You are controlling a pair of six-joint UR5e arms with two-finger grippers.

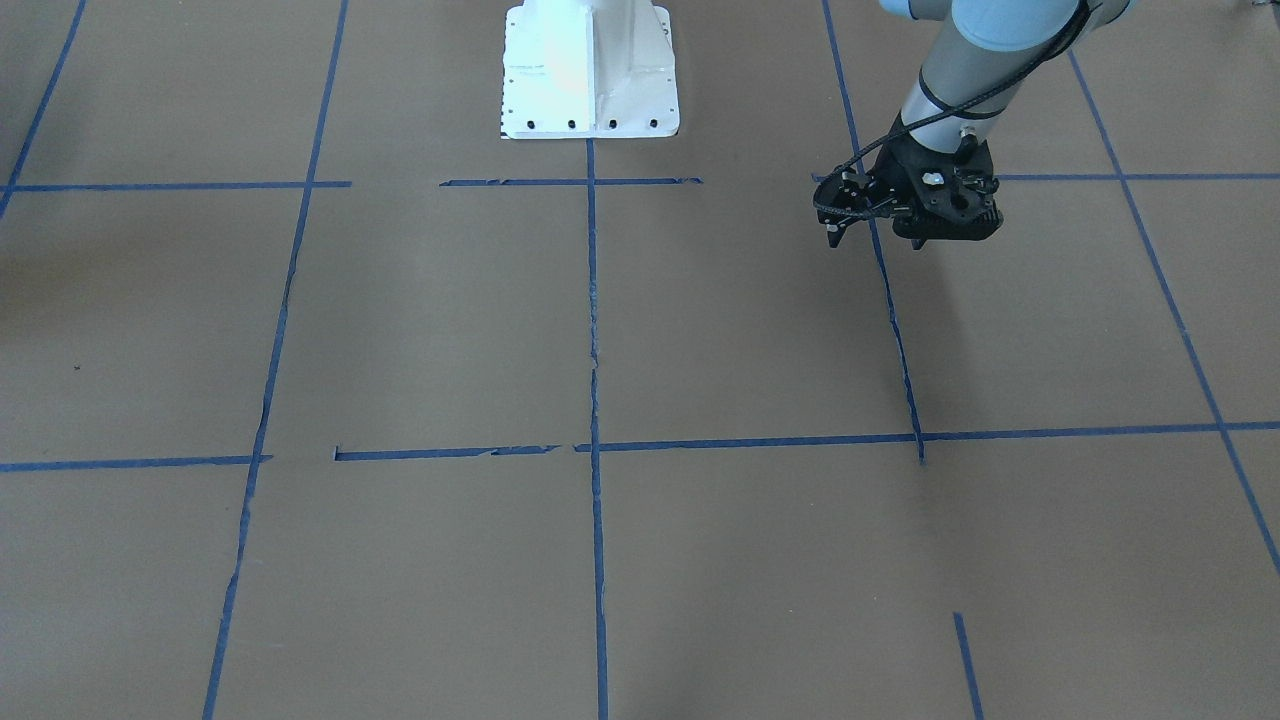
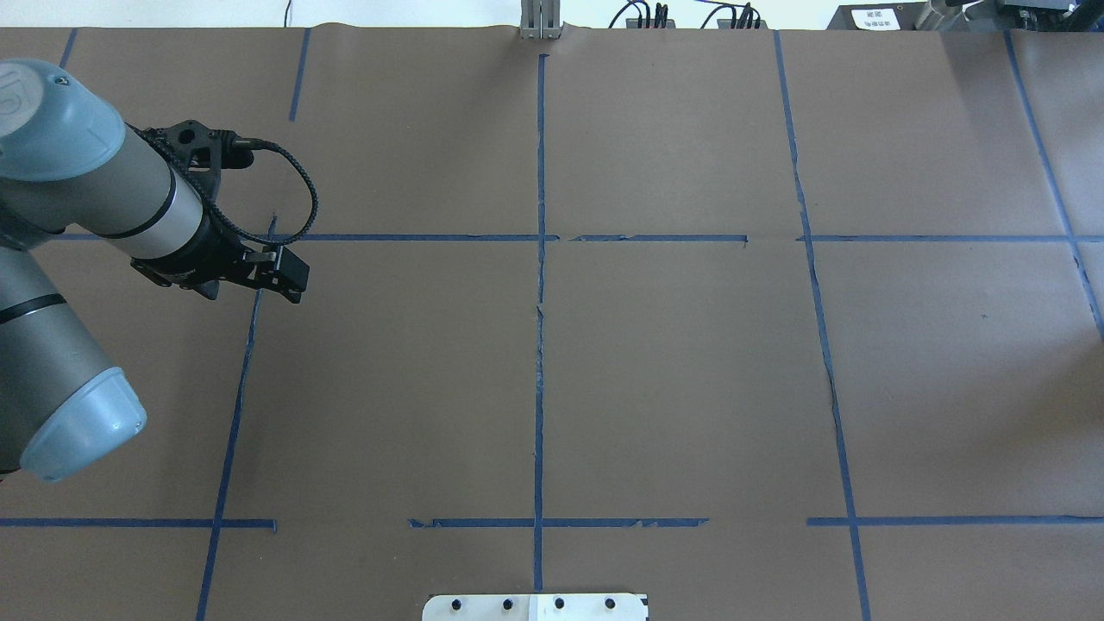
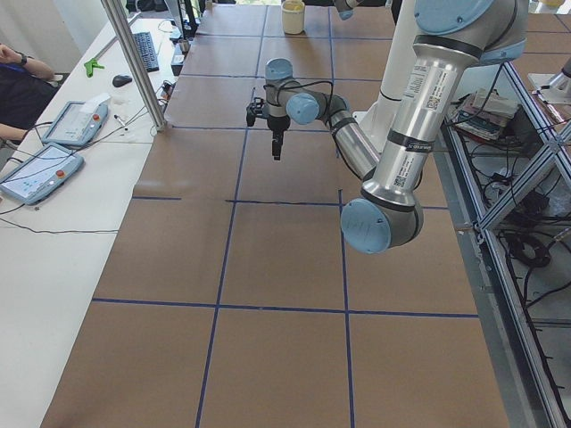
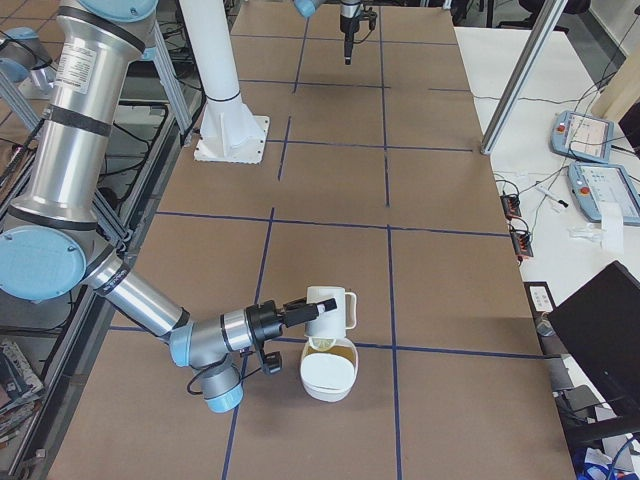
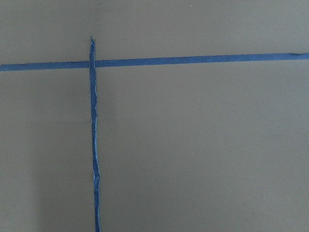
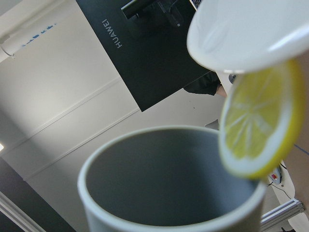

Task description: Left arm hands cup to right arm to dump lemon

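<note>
- At the table's end on the robot's right, the right arm tips the cup over a white bowl. Its gripper is at the cup's side, with the fingers clamped on it.
- Dumping looks to be the step in hand. The lemon, a thin round slice with a yellow rind and pale spokes, hangs at the cup's lip, between its matte grey inside and the bowl's glossy rim.
- Next, on this reading, the tilt should be held or deepened until the slice drops clear into the bowl, without the smooth glazed cup knocking the rim.
- Well apart, toward the other end, the left arm hangs its black openwork gripper over the table, which is covered in brown paper crossed by torn-edged blue tape. It carries nothing, and its fingers are wide apart.
</note>
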